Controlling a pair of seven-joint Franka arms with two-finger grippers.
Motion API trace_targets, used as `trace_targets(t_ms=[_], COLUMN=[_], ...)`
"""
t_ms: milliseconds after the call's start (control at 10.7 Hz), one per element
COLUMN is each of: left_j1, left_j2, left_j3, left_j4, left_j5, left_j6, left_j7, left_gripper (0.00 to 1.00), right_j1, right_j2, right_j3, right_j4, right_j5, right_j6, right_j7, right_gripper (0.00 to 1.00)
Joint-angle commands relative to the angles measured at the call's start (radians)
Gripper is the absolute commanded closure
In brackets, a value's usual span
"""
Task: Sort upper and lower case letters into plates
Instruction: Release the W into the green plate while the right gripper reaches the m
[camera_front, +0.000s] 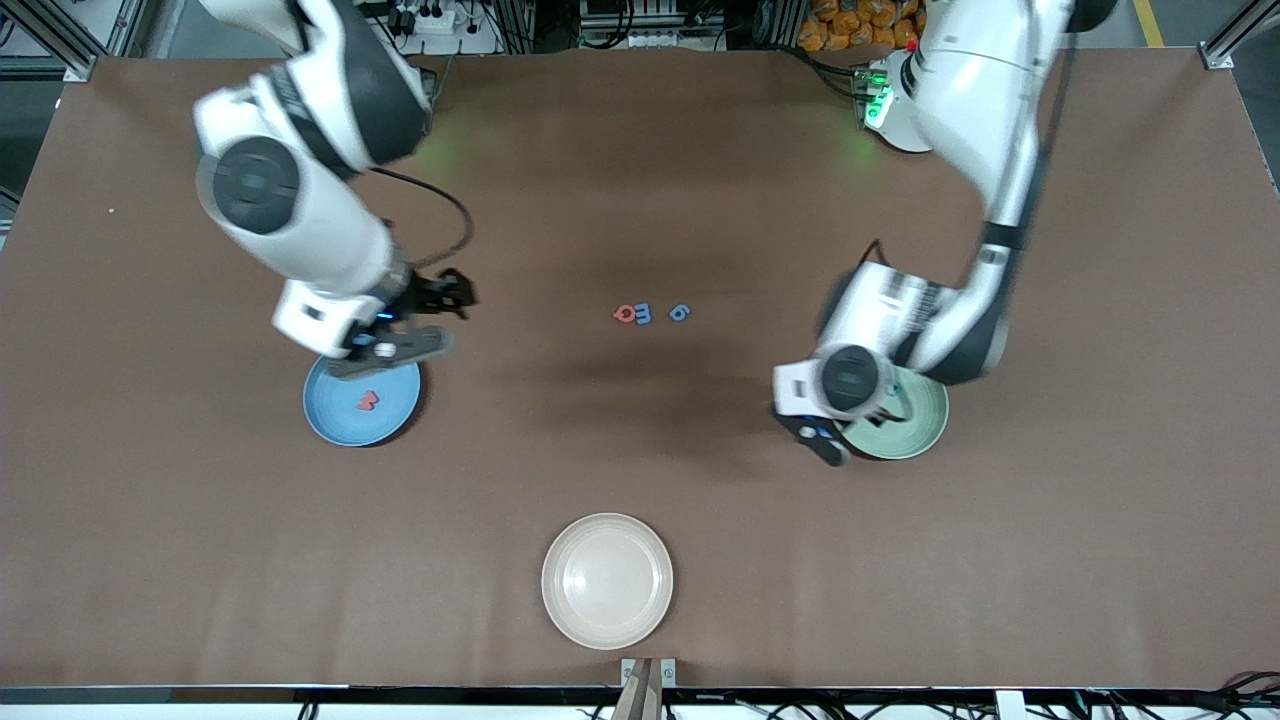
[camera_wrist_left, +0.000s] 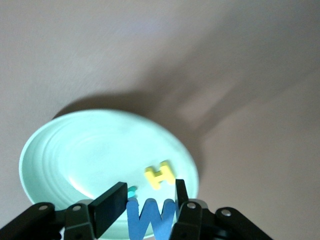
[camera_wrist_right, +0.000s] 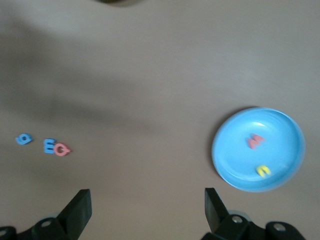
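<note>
From the front camera, the left gripper (camera_front: 838, 440) hangs over the edge of the mint green plate (camera_front: 915, 432) at the left arm's end of the table, its body covering much of that plate. The right gripper (camera_front: 405, 345) is over the rim of the blue plate (camera_front: 345, 420) at the right arm's end, where a red letter (camera_front: 367, 402) lies. Midway between the two plates, farther from the camera, a red Q (camera_front: 624, 314), a blue letter (camera_front: 643, 314) touching it, and a separate blue g (camera_front: 679, 313) sit in a row on the brown table (camera_front: 640, 480). A cream-white plate (camera_front: 607, 580) lies nearest the camera. In the left wrist view, the fingers (camera_wrist_left: 107, 207) are narrowed onto a blue W (camera_wrist_left: 150, 220), held above the mint plate, in which a yellow H (camera_wrist_left: 159, 174) and a bit of teal letter (camera_wrist_left: 131, 192) lie. In the right wrist view, the right gripper's fingers (camera_wrist_right: 80, 207) stand wide apart with nothing between them; the blue plate holds the red letter and a yellow letter (camera_wrist_right: 263, 171), and the three loose letters lie on the table well apart from it.
</note>
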Motion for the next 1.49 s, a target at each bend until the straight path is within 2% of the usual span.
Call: trace_targets(t_ms=[0, 93, 187, 280, 467, 560, 653, 840, 933, 1026, 1306, 1400], left_j1=[0.222, 0.300, 0.343, 0.354, 0.354, 0.354, 0.356, 0.356, 0.356, 0.357, 0.365, 0.370], left_j2=[-0.054, -0.054, -0.063, -0.086, -0.121, -0.126, -0.133, -0.153, -0.155, -0.157, -0.157, -0.157], left_j3=[-0.151, -0.221, -0.261, -0.262, -0.262, -0.262, -0.262, -0.262, -0.262, -0.262, -0.262, -0.262], left_j4=[-0.133, -0.164, -0.209, -0.272, -0.328, -0.336, -0.354, -0.400, -0.415, -0.434, -0.474, -0.474], left_j5=[-0.037, -0.037, -0.032, -0.032, -0.034, -0.034, -0.031, -0.026, -0.026, -0.026, -0.024, -0.024], left_j6=[0.106, 0.146, 0.204, 0.277, 0.338, 0.353, 0.393, 0.472, 0.502, 0.538, 0.597, 0.597], left_j7=[0.088, 0.092, 0.090, 0.090, 0.072, 0.072, 0.075, 0.075, 0.076, 0.078, 0.081, 0.081], left_gripper=[0.79, 0.80, 0.80, 0.81, 0.81, 0.78, 0.70, 0.69, 0.68, 0.68, 0.68, 0.68], right_j1=[0.065, 0.084, 0.113, 0.141, 0.176, 0.190, 0.219, 0.254, 0.271, 0.276, 0.299, 0.293], right_j2=[0.084, 0.096, 0.128, 0.153, 0.173, 0.193, 0.213, 0.231, 0.257, 0.266, 0.305, 0.303], right_j3=[0.022, 0.024, 0.024, 0.024, 0.038, 0.050, 0.052, 0.052, 0.055, 0.070, 0.104, 0.113], right_j4=[0.041, 0.036, 0.036, 0.036, 0.035, 0.035, 0.032, -0.002, -0.004, -0.007, -0.052, -0.089], right_j5=[-0.065, -0.064, -0.065, -0.061, -0.056, -0.064, -0.068, -0.091, -0.143, -0.194, -0.292, -0.292], right_j6=[0.024, 0.039, 0.065, 0.081, 0.081, 0.096, 0.145, 0.243, 0.304, 0.337, 0.396, 0.424], right_j7=[-0.089, -0.205, -0.314, -0.339, -0.376, -0.425, -0.494, -0.633, -0.759, -0.821, -0.812, -0.800], right_gripper=[0.00, 0.00, 0.00, 0.00, 0.00, 0.00, 0.00, 0.03, 0.13, 0.16, 0.17, 0.17])
